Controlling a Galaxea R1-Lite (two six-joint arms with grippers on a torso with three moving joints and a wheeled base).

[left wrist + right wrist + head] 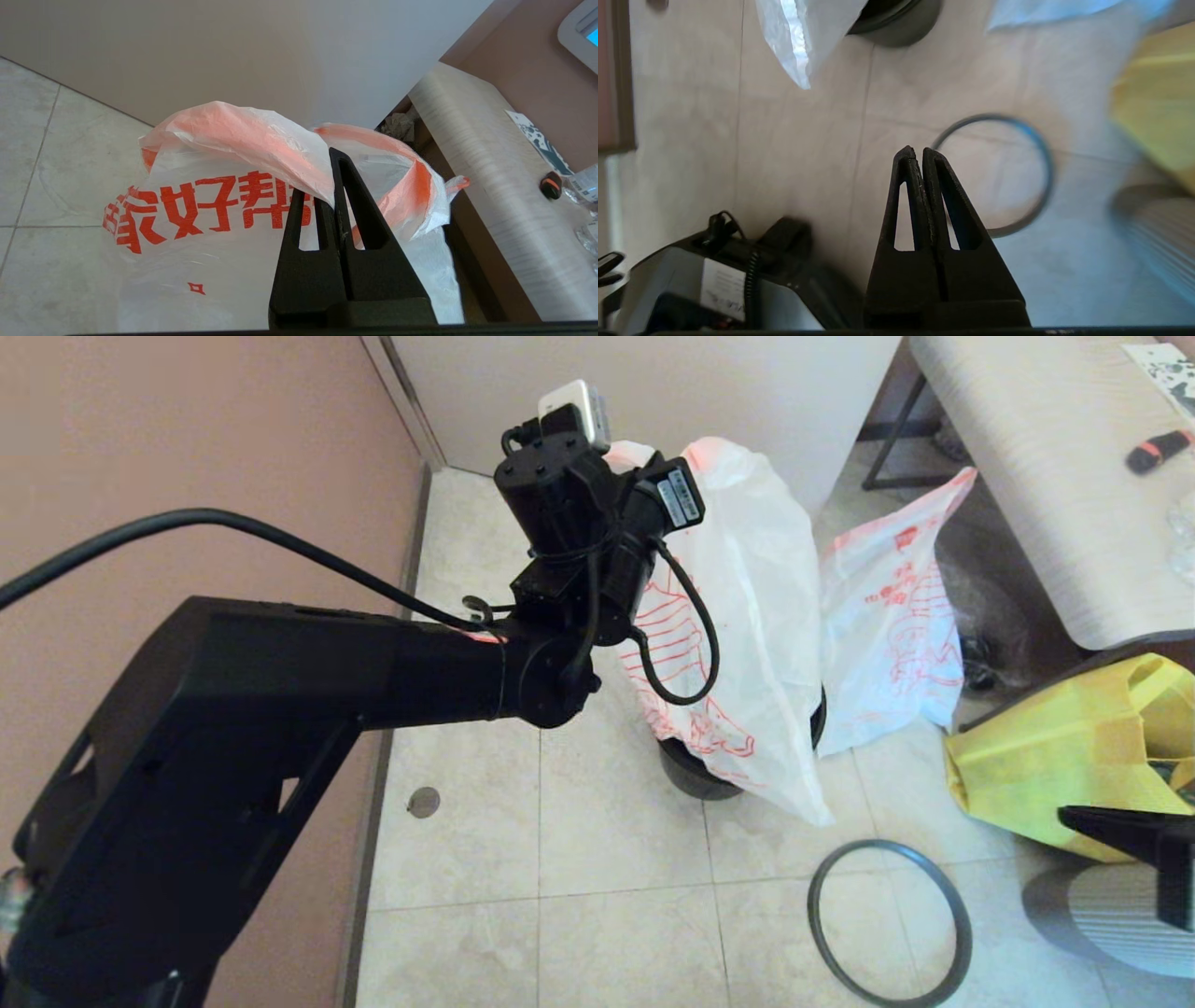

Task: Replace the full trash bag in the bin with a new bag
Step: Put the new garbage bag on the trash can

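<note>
The new bag (747,616) hangs limp over the black bin (691,777), covering most of it, with its pink rim held high. My left gripper (327,186) is shut on that pink rim (261,135), above the bin; the bag's mouth gapes behind the fingers. The full trash bag (887,625), with the same print, stands on the floor just right of the bin. On the tiles in front lies the dark grey hoop (878,844). My right gripper (919,151) hovers shut and empty above the floor near the hoop (1048,168), low at the right.
A big yellow bag (1055,756) sits on the floor at the right. Behind it a pale table (1046,476) carries a black-and-orange marker (1158,450). A pink wall (187,448) runs along the left, and a white wall closes the corner.
</note>
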